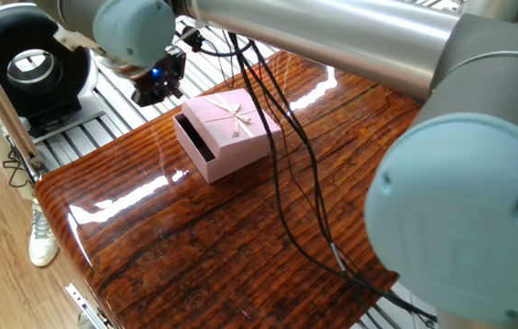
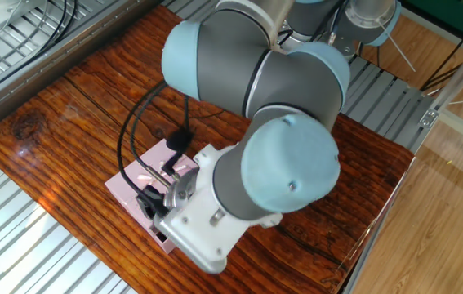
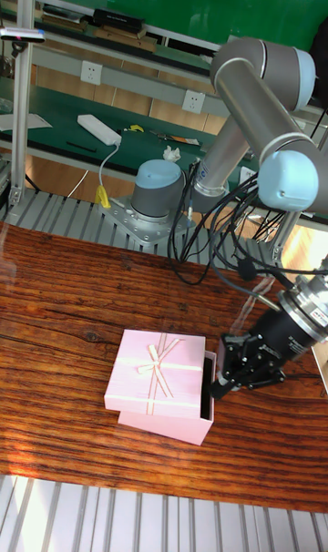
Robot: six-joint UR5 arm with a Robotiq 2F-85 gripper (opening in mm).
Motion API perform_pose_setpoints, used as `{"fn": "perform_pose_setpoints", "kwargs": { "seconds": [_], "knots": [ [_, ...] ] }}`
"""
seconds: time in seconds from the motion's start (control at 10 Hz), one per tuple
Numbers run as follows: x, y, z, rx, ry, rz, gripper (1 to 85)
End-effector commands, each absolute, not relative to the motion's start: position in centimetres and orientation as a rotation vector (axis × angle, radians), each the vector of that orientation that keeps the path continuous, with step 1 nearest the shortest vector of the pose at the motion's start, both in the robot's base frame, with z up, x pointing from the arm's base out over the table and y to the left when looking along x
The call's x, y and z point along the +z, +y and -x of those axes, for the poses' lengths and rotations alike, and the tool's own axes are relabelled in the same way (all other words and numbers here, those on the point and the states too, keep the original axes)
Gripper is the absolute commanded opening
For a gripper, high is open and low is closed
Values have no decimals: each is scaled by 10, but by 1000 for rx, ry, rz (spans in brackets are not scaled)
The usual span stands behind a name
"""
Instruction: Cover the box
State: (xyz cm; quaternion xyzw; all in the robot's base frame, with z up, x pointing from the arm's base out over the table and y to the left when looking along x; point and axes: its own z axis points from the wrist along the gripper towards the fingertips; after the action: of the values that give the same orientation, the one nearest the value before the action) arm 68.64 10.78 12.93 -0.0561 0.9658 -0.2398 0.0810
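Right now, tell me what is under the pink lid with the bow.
The lid sits on the box, shifted off it, so a dark strip of the interior shows beside the hand. The rest of the inside is covered.
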Motion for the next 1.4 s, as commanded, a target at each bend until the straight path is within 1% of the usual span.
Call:
{"fn": "perform_pose_setpoints", "kwargs": {
  "seconds": [0.0, 0.3, 0.4, 0.5, 0.6, 0.7, 0.9, 1.1, 1.3],
  "knots": [
    [137, 84, -683, -750, 2847, 324, 10],
    [139, 75, -680, -640, 2816, 426, 10],
    [146, 47, -673, -697, 2799, 538, 10],
    [148, 31, -673, -710, 2774, 602, 10],
    [148, 28, -684, -656, 2719, 633, 10],
    [147, 16, -681, -648, 2722, 671, 10],
    [150, -16, -669, -702, 2726, 761, 10],
    [145, -42, -660, -696, 2716, 839, 10],
    [132, -72, -650, -656, 2715, 905, 10]
  ]
}}
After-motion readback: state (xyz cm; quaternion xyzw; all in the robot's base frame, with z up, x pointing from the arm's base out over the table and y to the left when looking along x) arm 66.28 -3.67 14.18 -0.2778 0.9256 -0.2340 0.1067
